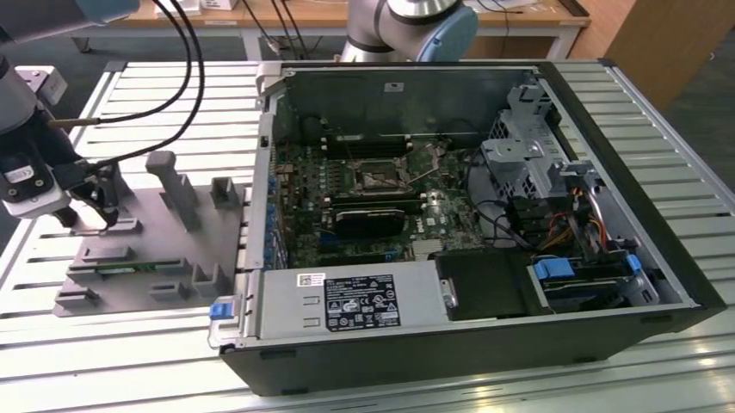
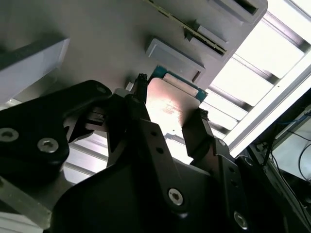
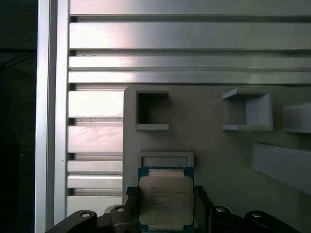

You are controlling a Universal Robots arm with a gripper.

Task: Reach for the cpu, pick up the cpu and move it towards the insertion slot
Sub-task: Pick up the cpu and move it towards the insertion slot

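The cpu (image 3: pixel 166 196), a flat square chip with a shiny silver top and a teal rim, sits between the black fingers (image 3: pixel 130 194) of my gripper (image 3: pixel 166 194). In the second wrist view the cpu (image 2: pixel 170 104) spans the gap from one finger (image 2: pixel 141 99) to the other, and both touch its edges. The exterior view shows my gripper (image 1: pixel 95 213) low over the far left part of the grey tray (image 1: pixel 138 284). The insertion slot (image 1: pixel 376 176), a dark square socket in a silvery frame, lies on the green board inside the open computer case, well off to the exterior view's right.
Upright grey posts (image 1: pixel 178 194) rise from the tray right beside my gripper. The case wall (image 1: pixel 267 172) stands between tray and board. A black card (image 1: pixel 370 222) and cables (image 1: pixel 517 215) lie near the socket. Slatted metal table (image 1: pixel 150 95) surrounds everything.
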